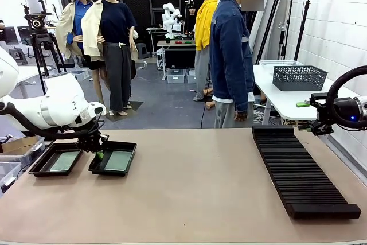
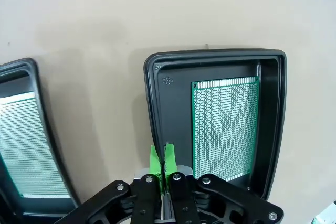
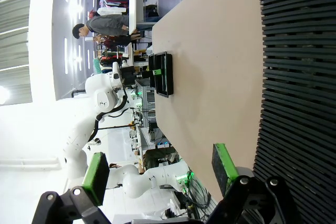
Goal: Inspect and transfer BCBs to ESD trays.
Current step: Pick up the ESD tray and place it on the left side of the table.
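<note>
Two black ESD trays sit side by side at the table's left. A green BCB [image 1: 63, 160] lies flat in the left tray [image 1: 38, 164]. Another BCB [image 1: 117, 160] [image 2: 226, 124] lies in the right tray [image 1: 129, 162] [image 2: 151, 98]. My left gripper [image 1: 99, 153] [image 2: 161, 156] holds the right tray by its left wall, green pads shut on either side of it. The left tray's rim [image 2: 37, 93] and its board [image 2: 21, 145] show at the left wrist view's edge. My right gripper [image 1: 319, 123] [image 3: 160, 171] hovers open over the table's far right, beside the rack, with nothing between its fingers.
A long black slotted rack [image 1: 298, 170] [image 3: 299, 77] lies along the table's right side. A person in a denim jacket [image 1: 231, 55] stands at the far edge. Behind, a white side table carries a grey basket [image 1: 299, 77]. Bare tabletop [image 1: 189, 187] spreads between trays and rack.
</note>
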`<state>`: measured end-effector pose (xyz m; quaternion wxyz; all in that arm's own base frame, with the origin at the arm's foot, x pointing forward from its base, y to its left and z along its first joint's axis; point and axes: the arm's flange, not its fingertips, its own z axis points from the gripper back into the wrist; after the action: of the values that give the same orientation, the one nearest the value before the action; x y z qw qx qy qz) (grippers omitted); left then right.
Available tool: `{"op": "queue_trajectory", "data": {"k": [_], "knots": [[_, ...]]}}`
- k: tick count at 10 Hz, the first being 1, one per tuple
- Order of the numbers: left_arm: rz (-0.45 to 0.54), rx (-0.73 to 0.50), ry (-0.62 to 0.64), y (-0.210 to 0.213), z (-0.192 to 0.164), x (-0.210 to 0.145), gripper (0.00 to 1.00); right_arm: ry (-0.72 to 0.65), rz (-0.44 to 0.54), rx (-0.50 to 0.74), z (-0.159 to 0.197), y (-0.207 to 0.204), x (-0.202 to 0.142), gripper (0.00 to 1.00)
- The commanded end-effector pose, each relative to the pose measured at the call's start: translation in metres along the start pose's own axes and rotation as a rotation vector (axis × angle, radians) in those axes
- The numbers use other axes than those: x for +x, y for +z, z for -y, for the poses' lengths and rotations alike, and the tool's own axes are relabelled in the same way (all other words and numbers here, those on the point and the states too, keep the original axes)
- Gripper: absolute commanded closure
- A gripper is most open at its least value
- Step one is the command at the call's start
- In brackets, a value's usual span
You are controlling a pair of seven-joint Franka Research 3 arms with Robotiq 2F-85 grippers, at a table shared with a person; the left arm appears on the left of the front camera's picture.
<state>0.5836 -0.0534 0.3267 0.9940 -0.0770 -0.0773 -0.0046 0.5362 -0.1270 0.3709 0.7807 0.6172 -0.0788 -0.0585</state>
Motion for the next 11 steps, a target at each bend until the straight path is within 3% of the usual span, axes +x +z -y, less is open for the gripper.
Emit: {"op": "queue_trajectory", "data": {"k": [1,5,7,11], "knots": [[-0.007,-0.004,-0.006,0.005,-0.013,-0.004,1.00,-0.009,-0.009,0.007,-0.002,0.000,0.004,0.00],[-0.017,0.026,-0.007,0.007,-0.023,-0.005,1.00,-0.009,-0.009,0.007,-0.002,0.000,0.004,0.00],[-0.028,0.022,-0.020,0.008,-0.024,-0.005,0.75,-0.009,-0.009,0.007,-0.002,0.000,0.004,0.00],[-0.027,0.034,-0.028,0.019,-0.025,-0.005,0.04,-0.009,-0.009,0.007,-0.002,0.000,0.004,0.00]]}}
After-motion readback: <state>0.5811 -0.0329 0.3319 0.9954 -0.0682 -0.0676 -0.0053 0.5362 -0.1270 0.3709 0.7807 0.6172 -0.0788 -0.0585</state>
